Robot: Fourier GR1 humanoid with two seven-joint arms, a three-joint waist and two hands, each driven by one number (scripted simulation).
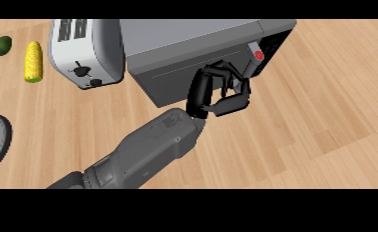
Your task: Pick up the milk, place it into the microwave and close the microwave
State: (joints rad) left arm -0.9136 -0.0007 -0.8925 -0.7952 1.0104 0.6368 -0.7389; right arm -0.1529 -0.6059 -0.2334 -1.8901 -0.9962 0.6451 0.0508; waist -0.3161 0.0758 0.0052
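Kitchen, wooden counter, microwave, toaster, corn cob

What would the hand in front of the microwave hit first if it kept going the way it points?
Most likely the microwave: the hand, fingers curled, is at its grey door and points up-view into it. I can't tell whether it is already touching, nor which hand it is.

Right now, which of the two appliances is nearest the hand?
The dark grey microwave; the hand is at its front, while the white toaster stands apart at left.
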